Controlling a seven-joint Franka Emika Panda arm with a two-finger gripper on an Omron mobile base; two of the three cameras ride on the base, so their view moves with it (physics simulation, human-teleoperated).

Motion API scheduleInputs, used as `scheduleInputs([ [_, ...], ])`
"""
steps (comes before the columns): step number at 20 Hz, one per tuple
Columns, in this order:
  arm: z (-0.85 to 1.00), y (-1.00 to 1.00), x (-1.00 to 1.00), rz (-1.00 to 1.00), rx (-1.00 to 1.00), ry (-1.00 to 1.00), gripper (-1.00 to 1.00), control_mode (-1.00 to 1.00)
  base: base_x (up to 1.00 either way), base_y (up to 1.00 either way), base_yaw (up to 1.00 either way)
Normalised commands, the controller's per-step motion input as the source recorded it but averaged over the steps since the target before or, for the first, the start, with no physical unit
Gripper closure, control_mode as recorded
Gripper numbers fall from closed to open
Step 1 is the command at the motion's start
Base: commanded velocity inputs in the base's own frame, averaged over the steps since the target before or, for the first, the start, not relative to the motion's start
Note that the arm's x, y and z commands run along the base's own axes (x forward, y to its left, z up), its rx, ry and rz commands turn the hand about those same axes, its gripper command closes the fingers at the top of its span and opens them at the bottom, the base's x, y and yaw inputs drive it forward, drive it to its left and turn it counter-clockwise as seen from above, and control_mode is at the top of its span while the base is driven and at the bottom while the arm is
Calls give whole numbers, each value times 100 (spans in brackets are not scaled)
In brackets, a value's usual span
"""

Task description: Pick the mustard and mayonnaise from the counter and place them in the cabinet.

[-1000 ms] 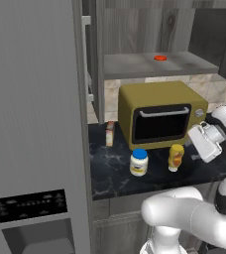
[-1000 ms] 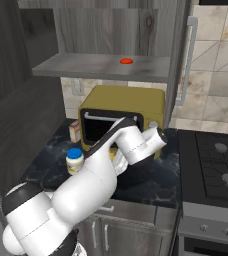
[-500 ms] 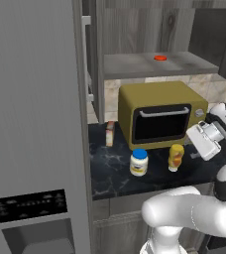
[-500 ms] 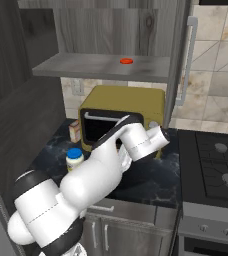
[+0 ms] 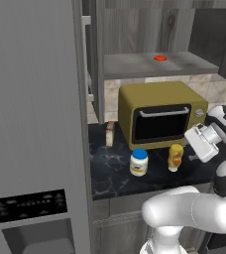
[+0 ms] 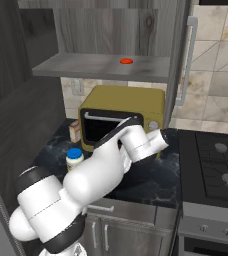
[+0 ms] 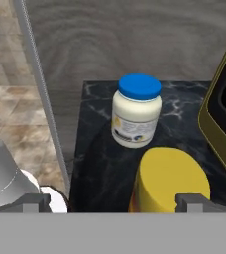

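Approach to the first bottle; no item stored yet.

The slim yellow squeeze mustard bottle (image 5: 175, 157) and the short white mayonnaise jar with blue screw lid (image 5: 139, 162) both stand on the black veined marble-look counter (image 5: 110, 171), just in front of the olive-yellow toaster oven (image 5: 159, 119). The two-finger gripper (image 7: 115, 201) hangs just beside the mustard bottle, jaws wide, holding nothing. Both picks and both placements remain. The grey wood-grain wall cabinet (image 6: 103, 65) shows a flat shelf carrying one small red-orange disc (image 6: 126, 61); neither task item is in it.
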Motion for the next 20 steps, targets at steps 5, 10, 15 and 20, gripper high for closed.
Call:
scheduleInputs([
  [5,-5,2,17,0,2,0,-100,-100,0,0,0],
  [10,-3,0,24,0,2,0,-100,-100,0,0,0],
  [15,-3,0,20,0,2,0,-100,-100,0,0,0],
  [20,-3,0,3,0,3,0,-100,-100,0,0,0],
])
